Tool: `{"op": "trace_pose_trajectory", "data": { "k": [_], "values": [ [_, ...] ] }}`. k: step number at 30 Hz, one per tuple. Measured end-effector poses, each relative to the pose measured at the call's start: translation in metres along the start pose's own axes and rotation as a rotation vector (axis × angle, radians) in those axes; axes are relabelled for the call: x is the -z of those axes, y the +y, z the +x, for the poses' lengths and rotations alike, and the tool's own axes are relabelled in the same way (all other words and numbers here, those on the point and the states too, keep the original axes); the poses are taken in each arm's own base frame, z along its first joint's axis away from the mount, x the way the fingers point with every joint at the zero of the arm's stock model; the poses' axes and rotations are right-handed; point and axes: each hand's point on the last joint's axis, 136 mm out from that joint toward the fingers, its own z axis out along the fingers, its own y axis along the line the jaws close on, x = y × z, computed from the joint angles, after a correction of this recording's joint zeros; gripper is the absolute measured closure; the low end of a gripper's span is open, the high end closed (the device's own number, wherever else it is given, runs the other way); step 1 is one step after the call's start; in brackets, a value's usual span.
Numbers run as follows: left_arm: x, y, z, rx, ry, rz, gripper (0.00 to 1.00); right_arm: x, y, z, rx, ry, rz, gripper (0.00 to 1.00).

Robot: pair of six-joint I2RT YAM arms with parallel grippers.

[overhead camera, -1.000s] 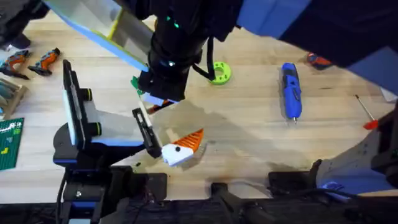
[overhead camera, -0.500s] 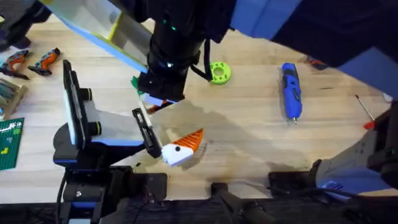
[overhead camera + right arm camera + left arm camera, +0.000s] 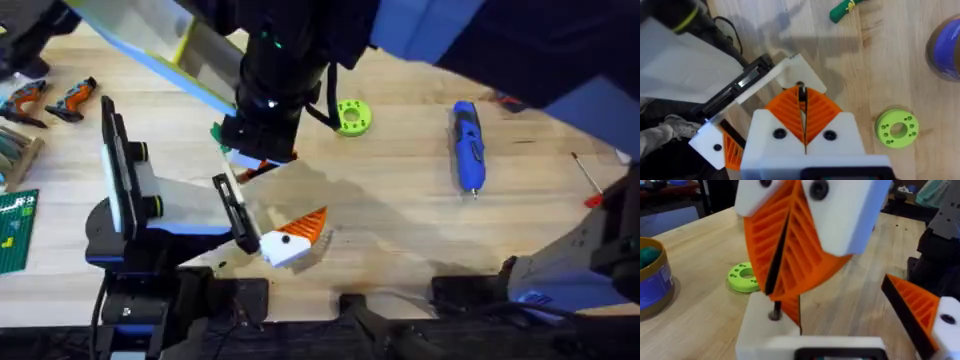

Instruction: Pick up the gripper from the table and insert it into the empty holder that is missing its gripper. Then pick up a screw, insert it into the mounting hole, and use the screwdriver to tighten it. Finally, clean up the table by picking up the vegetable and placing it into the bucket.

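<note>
My right gripper (image 3: pixel 801 97) reaches across the table and is shut on a dark screw (image 3: pixel 775 314). It holds the screw tip-down on the white holder (image 3: pixel 762 330), which is one finger mount of my left gripper (image 3: pixel 845 325). The left gripper stands open; its other finger carries an orange tip. An orange piece with a black edge stands on the holder behind the screw, mostly hidden; I cannot tell if it is the gripper. The blue screwdriver (image 3: pixel 468 145) lies at the right. The green vegetable (image 3: pixel 846 9) lies near the blue bucket (image 3: pixel 946 47).
A lime-green disc (image 3: pixel 352 117) lies beyond the grippers. A thin rod with a red handle (image 3: pixel 590 185) lies at the far right. Small orange-and-black parts (image 3: pixel 50 97) and a green card (image 3: pixel 15 230) sit at the left edge. Bare wood lies between disc and screwdriver.
The right arm has edged slightly left, uncovering more of the green disc. Both grippers and the screw keep their places.
</note>
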Motion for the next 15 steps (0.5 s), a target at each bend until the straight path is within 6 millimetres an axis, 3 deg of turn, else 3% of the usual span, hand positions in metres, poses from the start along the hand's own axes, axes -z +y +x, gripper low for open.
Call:
{"op": "trace_pose_trajectory", "data": {
  "k": [15],
  "values": [
    [0.0000, 0.0000, 0.0000, 0.000, 0.000, 0.000, 0.014, -0.0001, 0.0002, 0.0005, -0.002, 0.002, -0.001, 0.995]
  ]
}}
